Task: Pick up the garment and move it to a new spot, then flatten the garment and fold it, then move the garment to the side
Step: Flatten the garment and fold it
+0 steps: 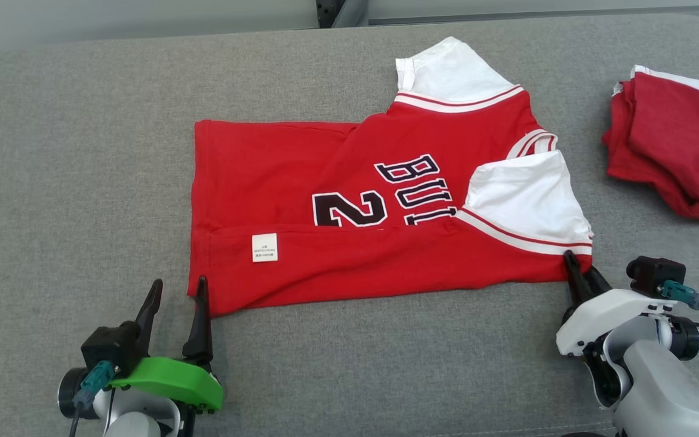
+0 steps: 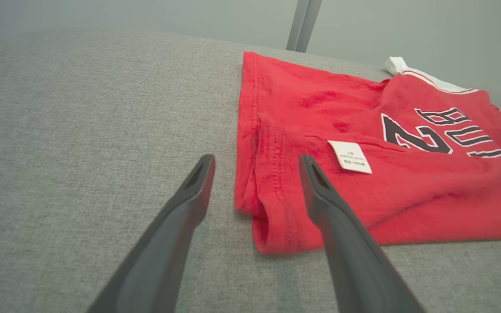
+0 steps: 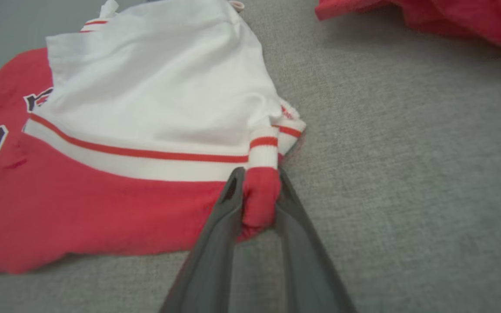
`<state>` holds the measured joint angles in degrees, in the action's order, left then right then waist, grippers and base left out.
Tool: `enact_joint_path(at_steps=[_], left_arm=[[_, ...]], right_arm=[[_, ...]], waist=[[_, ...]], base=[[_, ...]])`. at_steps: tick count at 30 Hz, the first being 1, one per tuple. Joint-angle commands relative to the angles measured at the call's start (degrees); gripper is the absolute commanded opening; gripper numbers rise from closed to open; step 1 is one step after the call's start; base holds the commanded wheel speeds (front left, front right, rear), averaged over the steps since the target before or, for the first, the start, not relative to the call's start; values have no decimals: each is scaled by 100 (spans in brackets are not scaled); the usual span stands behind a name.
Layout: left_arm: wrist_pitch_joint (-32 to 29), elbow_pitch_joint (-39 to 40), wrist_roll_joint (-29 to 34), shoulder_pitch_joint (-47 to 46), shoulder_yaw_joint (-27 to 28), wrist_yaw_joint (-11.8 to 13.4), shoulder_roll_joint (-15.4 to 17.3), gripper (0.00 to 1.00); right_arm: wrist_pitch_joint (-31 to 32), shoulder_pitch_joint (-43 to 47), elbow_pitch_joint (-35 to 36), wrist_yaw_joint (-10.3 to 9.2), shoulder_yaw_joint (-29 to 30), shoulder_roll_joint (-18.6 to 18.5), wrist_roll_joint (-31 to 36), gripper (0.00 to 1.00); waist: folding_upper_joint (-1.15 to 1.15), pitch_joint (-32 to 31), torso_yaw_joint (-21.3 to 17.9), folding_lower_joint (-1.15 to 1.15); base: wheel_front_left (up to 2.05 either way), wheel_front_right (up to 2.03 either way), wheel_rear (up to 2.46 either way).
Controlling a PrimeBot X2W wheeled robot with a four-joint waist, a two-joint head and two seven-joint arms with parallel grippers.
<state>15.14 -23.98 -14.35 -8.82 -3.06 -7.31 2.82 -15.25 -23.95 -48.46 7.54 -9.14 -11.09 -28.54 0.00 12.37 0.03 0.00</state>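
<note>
A red jersey (image 1: 325, 200) with white sleeves and dark lettering lies spread on the grey table, its near long edge folded over so a white label (image 1: 264, 247) faces up. My left gripper (image 1: 178, 290) stands open at the jersey's near left corner (image 2: 272, 204), one finger on each side of the hem. My right gripper (image 1: 577, 267) is shut on the jersey's near right corner (image 3: 259, 195), a bunch of red cloth pinched just below the white sleeve (image 3: 155, 87).
A second red and white garment (image 1: 674, 145) lies crumpled at the table's far right (image 3: 429, 17). Bare grey table (image 1: 70, 182) spreads to the left of the jersey and along the near edge between my arms.
</note>
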Motion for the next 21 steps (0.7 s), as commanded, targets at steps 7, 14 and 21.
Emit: enact_joint_path(at_steps=[7,14,21], left_arm=[[-5,-100,-305,-150,-77,-9,17,100],[-4,-284,-633,-189,-341,-17,18,100],[-4,-359,-779,-236,-318,-18,20,100]], right_arm=[[21,-19,221,-14,-226,-196,-377,0],[15,18,524,-12,-324,-284,-510,0],[15,-3,682,-11,-412,-299,-533,0]], waist=[[0,82,-43,0],[0,121,-109,0],[0,178,-144,0]], base=[[0,0,0],[0,0,0],[0,0,0]])
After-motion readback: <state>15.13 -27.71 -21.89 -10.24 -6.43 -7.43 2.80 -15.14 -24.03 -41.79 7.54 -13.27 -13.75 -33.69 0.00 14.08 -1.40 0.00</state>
